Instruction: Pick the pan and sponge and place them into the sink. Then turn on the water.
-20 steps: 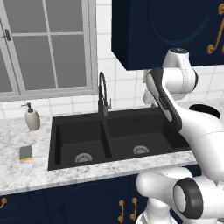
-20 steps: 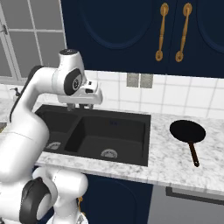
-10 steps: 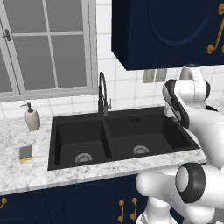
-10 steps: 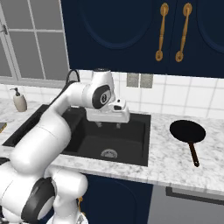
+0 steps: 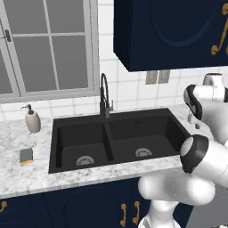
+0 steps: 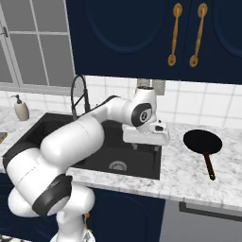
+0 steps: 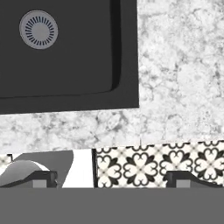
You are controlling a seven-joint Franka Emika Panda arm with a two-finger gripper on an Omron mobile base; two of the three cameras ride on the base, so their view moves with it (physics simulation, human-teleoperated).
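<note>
The pincer [image 6: 145, 147] is hanging open and empty over the sink's [image 6: 94, 151] right rim. The pan [image 6: 203, 142], round, shallow and black with a dark brown handle, is lying on the marble bench [image 6: 189, 175] to the right. The grey-blue-over-yellow sponge [image 5: 26, 155] is sitting far left. No writing is showing anywhere.

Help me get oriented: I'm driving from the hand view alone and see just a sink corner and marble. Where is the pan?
Observer: In the right base view the pan lies on the counter right of the sink, handle toward the front edge. The gripper hangs by the sink's right edge.
Operator: And the sponge?
Observer: The sponge lies on the counter left of the sink, in front of the soap dispenser.
Operator: Water running?
Observer: No stream falls from the faucet.
</note>
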